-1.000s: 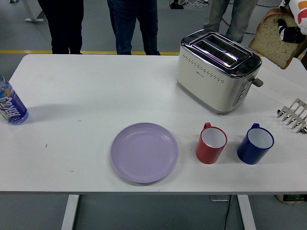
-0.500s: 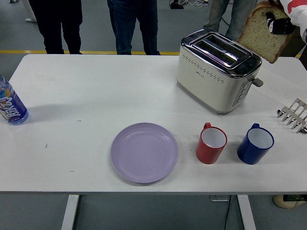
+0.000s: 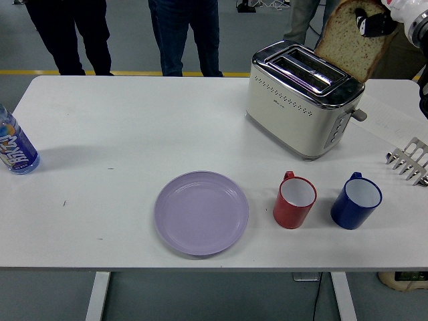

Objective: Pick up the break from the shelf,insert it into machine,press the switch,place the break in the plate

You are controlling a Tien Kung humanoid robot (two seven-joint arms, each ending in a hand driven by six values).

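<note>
We see our right hand (image 3: 378, 20) at the top right corner, its dark fingers clamped on a tan slice of bread (image 3: 348, 39) with a brown crust. The slice hangs tilted in the air just above the far right end of the cream and chrome two-slot toaster (image 3: 302, 100); its lower edge is close to the chrome top, and we cannot tell whether it touches. Both slots look empty. The toaster stands on the white counter (image 3: 134, 134) toward the far right, with its lever and buttons on the end facing right.

Nearer to us lies a round lilac plate (image 3: 201, 212), bare. Right of it stand a red mug (image 3: 295, 200) and a dark blue mug (image 3: 356, 200), both white inside, apart from each other. A silver metal rack (image 3: 409, 160) shows at the right edge. A blue-labelled plastic bottle (image 3: 15, 146) stands at the left edge. People's legs (image 3: 187, 37) show beyond the far side.
</note>
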